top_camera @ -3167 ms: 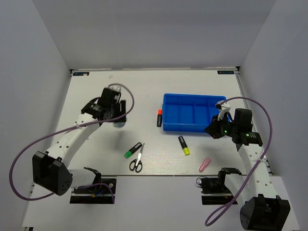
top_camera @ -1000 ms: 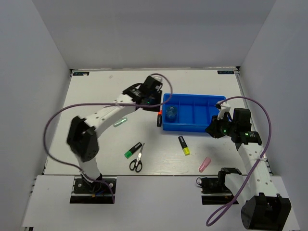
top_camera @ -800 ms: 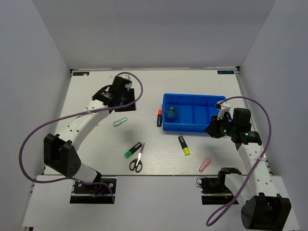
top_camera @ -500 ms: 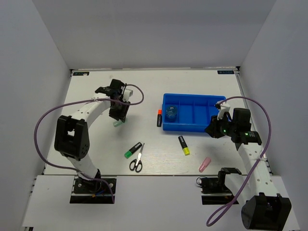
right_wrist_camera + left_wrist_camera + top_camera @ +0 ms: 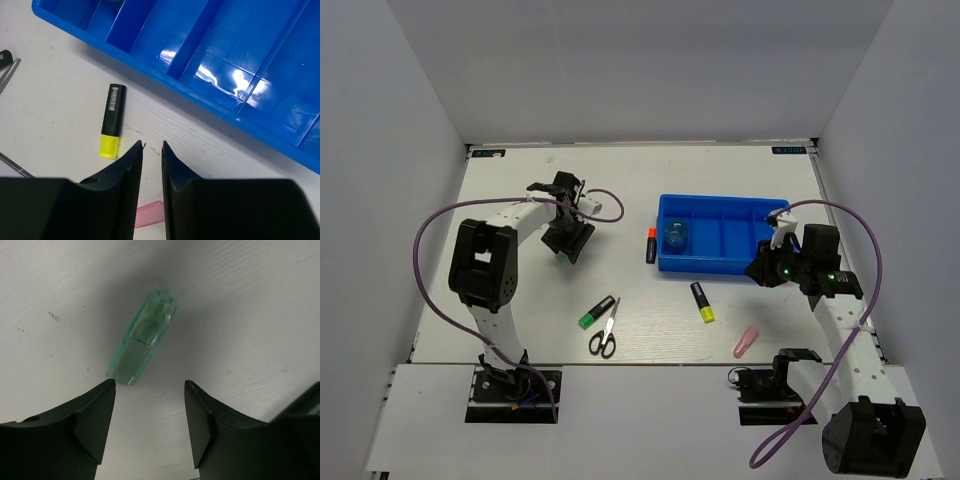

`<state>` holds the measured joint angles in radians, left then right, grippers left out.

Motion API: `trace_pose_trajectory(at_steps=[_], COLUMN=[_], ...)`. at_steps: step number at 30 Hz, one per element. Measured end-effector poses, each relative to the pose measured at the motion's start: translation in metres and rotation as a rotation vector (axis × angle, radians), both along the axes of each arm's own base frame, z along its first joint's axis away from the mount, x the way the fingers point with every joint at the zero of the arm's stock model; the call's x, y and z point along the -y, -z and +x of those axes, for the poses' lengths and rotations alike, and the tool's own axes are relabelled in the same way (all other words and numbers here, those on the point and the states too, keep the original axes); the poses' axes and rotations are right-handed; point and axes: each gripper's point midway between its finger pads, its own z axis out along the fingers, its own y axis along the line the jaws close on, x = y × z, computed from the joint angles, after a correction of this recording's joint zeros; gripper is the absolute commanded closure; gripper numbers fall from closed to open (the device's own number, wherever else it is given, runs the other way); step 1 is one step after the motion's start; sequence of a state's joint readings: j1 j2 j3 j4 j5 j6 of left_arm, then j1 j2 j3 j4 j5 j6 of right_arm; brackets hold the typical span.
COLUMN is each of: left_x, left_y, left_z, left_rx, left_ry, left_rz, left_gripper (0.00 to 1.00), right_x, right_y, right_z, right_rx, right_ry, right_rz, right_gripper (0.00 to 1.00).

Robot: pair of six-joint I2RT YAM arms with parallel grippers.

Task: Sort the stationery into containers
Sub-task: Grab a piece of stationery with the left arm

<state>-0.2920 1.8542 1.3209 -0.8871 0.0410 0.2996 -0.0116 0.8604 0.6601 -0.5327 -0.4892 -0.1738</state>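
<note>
My left gripper hangs open just over the table at mid left. A pale green highlighter lies flat right ahead of its fingertips; in the top view the gripper hides most of it. The blue tray sits right of centre, with a small pale bluish thing in its leftmost compartment. By the tray's near right corner my right gripper has only a narrow gap between its jaws and holds nothing. On the table lie an orange-capped highlighter, a yellow-capped one, a pink one, a green-capped one and black-handled scissors.
In the right wrist view the yellow-capped highlighter lies left of the fingers, the pink one shows below them, and the tray fills the upper right. White walls close the table on three sides.
My left arm swung from the tray back to the left, came down over the pale green highlighter, and its jaws closed a little. The right arm stayed put.
</note>
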Motion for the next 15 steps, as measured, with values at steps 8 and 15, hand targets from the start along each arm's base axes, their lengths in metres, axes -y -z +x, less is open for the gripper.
trace_pose_trajectory(at_steps=[8,15], left_x=[-0.007,-0.008], left_y=[0.02,0.028], left_z=[0.01,0.017], left_rx=[-0.012,-0.003], left_ry=[0.018,0.017], left_rz=[0.038,0.054], left_gripper=[0.43,0.61], right_x=[0.0,0.0], right_y=[0.002,0.003], right_z=[0.0,0.0], right_rx=[-0.009,-0.011], right_ry=[-0.001,-0.001], right_rz=[-0.002,-0.003], right_gripper=[0.75,0.75])
